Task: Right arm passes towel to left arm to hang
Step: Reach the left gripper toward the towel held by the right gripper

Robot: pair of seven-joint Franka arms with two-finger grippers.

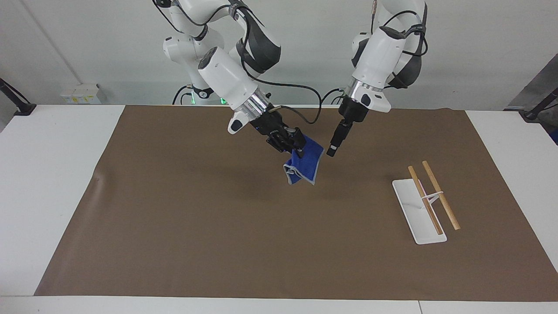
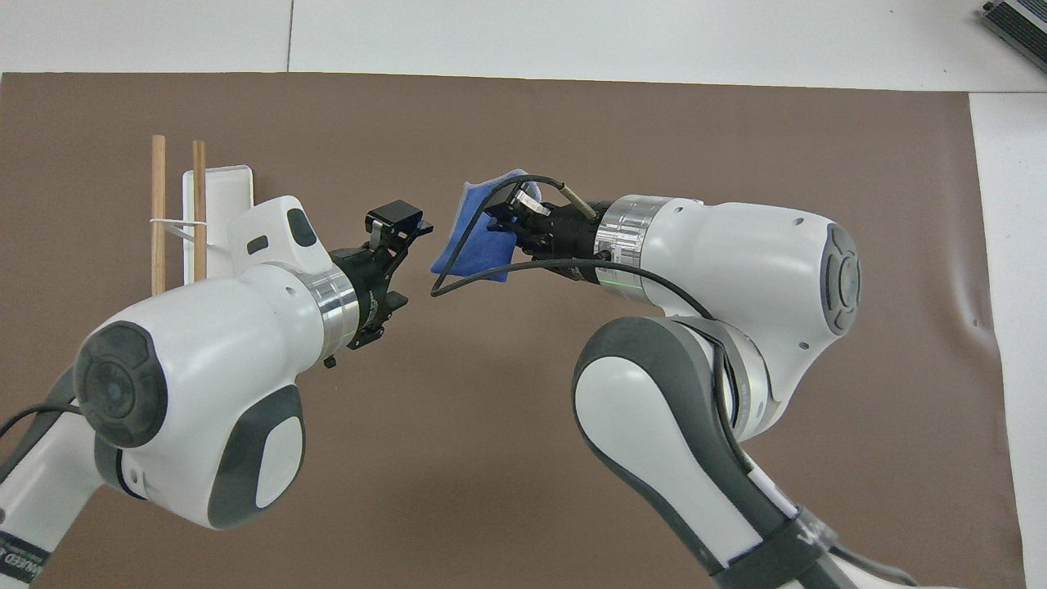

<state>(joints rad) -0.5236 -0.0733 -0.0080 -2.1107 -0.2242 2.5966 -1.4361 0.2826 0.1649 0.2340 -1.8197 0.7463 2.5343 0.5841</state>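
Observation:
The right arm's gripper (image 1: 297,147) is shut on the upper edge of the folded royal-blue towel (image 1: 304,168). It holds the towel in the air over the middle of the brown mat, and the towel hangs down from the fingers. It also shows in the overhead view (image 2: 468,248), with the right gripper (image 2: 509,222) at its edge. The left arm's gripper (image 1: 332,151) is open and points down at the towel's free side, a short gap away and not touching it. In the overhead view the left gripper (image 2: 406,225) is just beside the towel.
A white rack base (image 1: 417,216) with two wooden rods (image 1: 440,195) on a thin wire stand sits on the mat (image 1: 174,218) toward the left arm's end; the base also shows in the overhead view (image 2: 231,188). The right arm's black cable loops over its wrist.

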